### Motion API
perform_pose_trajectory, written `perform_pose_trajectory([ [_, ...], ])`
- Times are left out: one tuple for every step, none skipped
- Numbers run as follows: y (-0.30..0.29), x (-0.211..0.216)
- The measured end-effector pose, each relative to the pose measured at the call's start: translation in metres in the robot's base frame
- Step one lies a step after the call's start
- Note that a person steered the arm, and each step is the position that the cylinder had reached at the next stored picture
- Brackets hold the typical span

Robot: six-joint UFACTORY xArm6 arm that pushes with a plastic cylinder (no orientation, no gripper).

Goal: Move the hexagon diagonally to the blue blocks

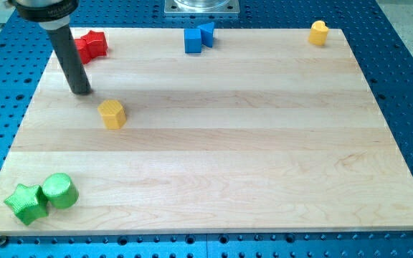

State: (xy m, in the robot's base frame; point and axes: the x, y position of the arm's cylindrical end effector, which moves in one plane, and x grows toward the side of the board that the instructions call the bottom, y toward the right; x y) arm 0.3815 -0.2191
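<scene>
A yellow hexagon block (112, 114) lies on the wooden board at the view's left, in its upper half. My tip (82, 91) rests on the board just above and to the left of the hexagon, a short gap apart. Two blue blocks sit together at the board's top edge near the middle: a blue cube (193, 41) and a blue triangular block (207, 32) touching its right side. They lie up and to the right of the hexagon.
A red star block (90, 45) sits at the top left, just right of my rod. A yellow heart-like block (319, 33) is at the top right corner. A green star (26, 203) and green cylinder (59, 190) touch at the bottom left corner.
</scene>
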Motion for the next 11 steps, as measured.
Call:
perform_pose_trajectory([
  [0.004, 0.034],
  [0.027, 0.04],
  [0.049, 0.04],
  [0.061, 0.048],
  [0.039, 0.053],
  [0.042, 0.072],
  [0.093, 0.072],
  [0.148, 0.072],
  [0.201, 0.072],
  [0.264, 0.062],
  [0.324, 0.046],
])
